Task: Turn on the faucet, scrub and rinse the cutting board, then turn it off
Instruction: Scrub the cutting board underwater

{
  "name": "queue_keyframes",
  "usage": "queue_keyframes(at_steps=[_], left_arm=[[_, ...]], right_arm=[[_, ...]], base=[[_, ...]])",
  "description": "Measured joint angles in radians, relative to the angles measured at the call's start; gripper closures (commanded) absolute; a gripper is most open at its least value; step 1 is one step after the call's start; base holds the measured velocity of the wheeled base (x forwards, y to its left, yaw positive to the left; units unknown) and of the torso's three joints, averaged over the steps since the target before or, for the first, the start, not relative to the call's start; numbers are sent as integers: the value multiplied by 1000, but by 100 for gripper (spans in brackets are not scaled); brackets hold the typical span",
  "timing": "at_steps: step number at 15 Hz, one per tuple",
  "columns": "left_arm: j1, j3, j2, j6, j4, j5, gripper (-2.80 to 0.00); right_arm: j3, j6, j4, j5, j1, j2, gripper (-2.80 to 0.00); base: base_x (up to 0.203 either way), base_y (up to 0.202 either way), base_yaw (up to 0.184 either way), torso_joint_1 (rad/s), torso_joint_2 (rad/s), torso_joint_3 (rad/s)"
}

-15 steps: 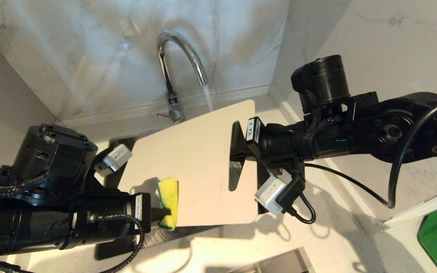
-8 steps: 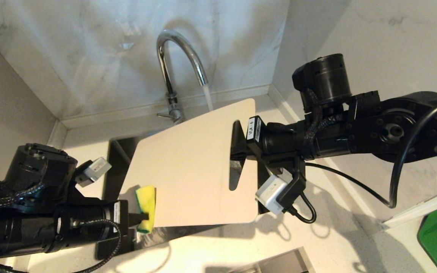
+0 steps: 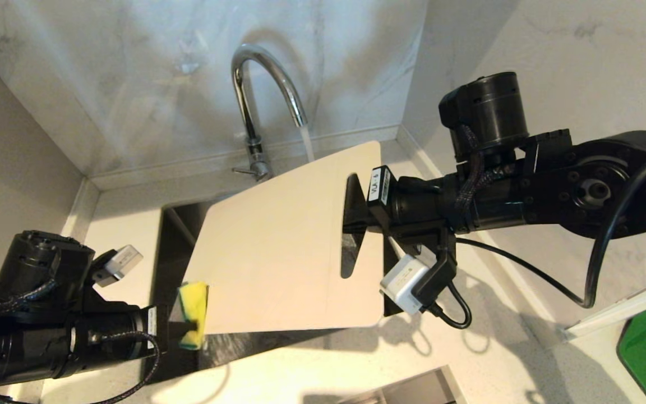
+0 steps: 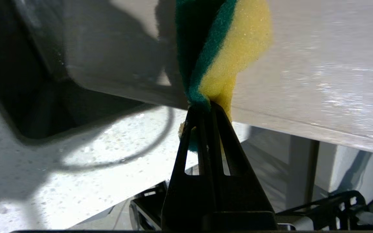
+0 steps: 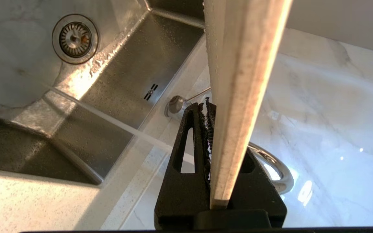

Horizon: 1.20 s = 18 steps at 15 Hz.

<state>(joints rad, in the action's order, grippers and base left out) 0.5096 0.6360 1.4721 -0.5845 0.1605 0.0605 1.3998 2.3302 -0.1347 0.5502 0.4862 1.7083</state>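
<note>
While the right claw (image 5: 210,129) clamps the cutting board (image 5: 238,97), only its wrist view shows the drain (image 5: 75,38).

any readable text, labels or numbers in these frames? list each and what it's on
"VLA" plus a further character too blurred to read: small white sticker on the black wrist of the right arm, behind the right gripper that clamps the large cream-white plastic cutting board.
White sticker on the left arm's wrist: too small to read.
Nothing else carries text: chrome gooseneck faucet, yellow-green sponge, steel sink.
</note>
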Motion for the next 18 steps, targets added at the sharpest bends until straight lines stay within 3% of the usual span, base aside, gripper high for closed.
queue_keyframes(at_steps=[6, 12, 18], left_arm=[[-138, -63, 2, 54, 16, 89, 0], [-308, -76, 4, 150, 17, 164, 0], [-331, -68, -27, 154, 15, 170, 0]], right_arm=[[3, 0, 2, 0, 0, -16, 0], [-4, -1, 3, 1, 0, -34, 0], [-48, 3, 8, 0, -11, -36, 0]], base=[[0, 0, 0, 0, 0, 0], [0, 0, 0, 0, 0, 0], [0, 0, 0, 0, 0, 0]])
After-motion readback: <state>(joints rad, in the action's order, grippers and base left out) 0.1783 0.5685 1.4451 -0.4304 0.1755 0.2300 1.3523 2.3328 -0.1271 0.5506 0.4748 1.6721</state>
